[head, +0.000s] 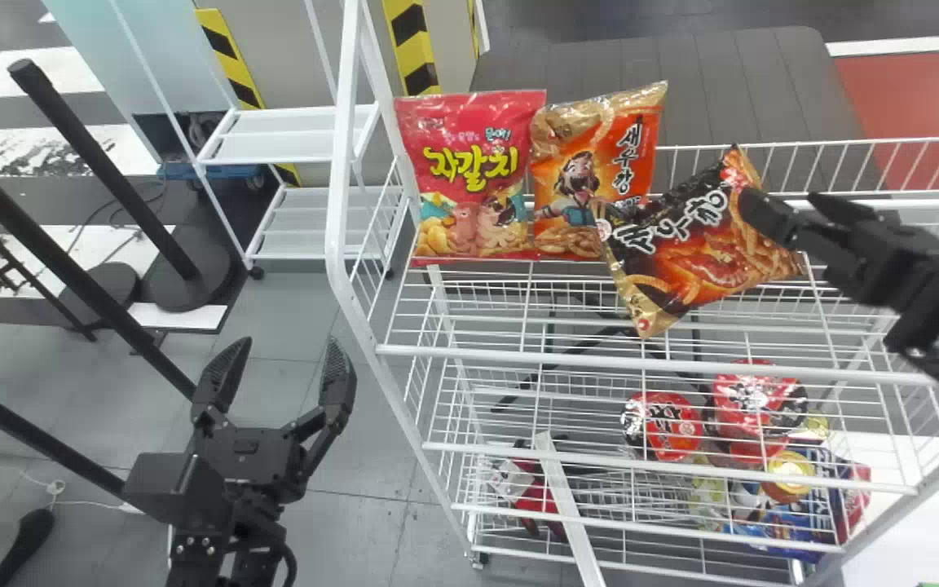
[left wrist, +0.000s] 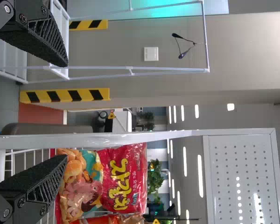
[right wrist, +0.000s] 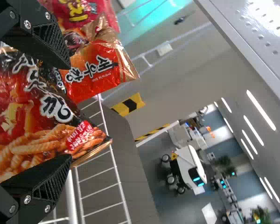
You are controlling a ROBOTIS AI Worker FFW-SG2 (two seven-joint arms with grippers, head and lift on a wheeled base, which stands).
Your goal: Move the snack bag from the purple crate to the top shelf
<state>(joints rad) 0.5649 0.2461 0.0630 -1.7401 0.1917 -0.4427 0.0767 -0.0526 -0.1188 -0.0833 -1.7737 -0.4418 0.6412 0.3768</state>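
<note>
My right hand's fingers stand apart at the black bag [head: 694,236], which sits tilted on the top shelf [head: 518,356]. This looks like release; next I should ease straight back without dragging it. My left hand [head: 288,346] hangs spread.

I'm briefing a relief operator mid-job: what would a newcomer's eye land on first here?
Probably the black-and-orange snack bag, tilted above the white rack's wire shelf, beside the right gripper. Next, the upright red bag and orange bag to its left, then the left gripper, open over the floor.
</note>
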